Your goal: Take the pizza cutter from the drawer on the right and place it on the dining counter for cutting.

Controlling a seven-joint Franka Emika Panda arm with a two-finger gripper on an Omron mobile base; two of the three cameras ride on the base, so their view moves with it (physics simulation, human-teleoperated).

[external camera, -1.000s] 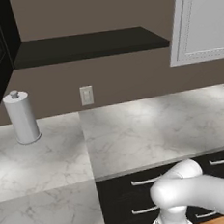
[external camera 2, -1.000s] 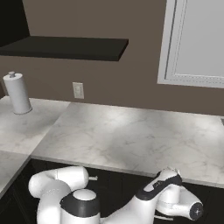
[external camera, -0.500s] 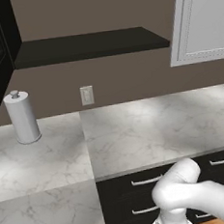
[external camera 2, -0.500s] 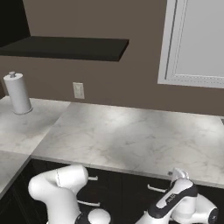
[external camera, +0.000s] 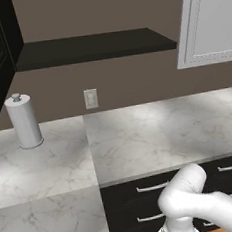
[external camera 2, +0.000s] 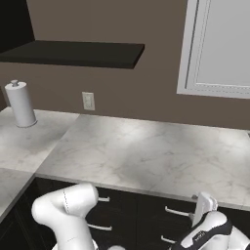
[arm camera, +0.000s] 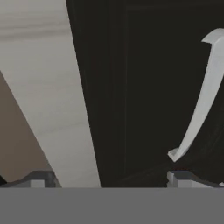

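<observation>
In the hand view my gripper (arm camera: 109, 181) is open, its fingertips (arm camera: 38, 178) set wide apart with nothing between them. It faces a black drawer front (arm camera: 144, 87) at close range, and that drawer's silver bar handle (arm camera: 201, 100) curves up just above the right fingertip. In the right base view my wrist (external camera 2: 210, 232) hangs low at the right, in front of the black drawer fronts (external camera 2: 161, 215) under the worktop. The drawer front looks shut. The pizza cutter is hidden. The dining counter is out of view.
An L-shaped marble worktop (external camera: 154, 129) runs along a brown wall with a socket (external camera: 90, 98). A paper towel roll (external camera: 23, 122) stands at its left. A dark shelf (external camera: 91, 47) and a white cabinet door (external camera: 209, 18) hang above. My elbow (external camera 2: 66, 207) sits low left.
My hand has dropped lower and swung a little further right along the drawer fronts. The jaws have stayed wide apart.
</observation>
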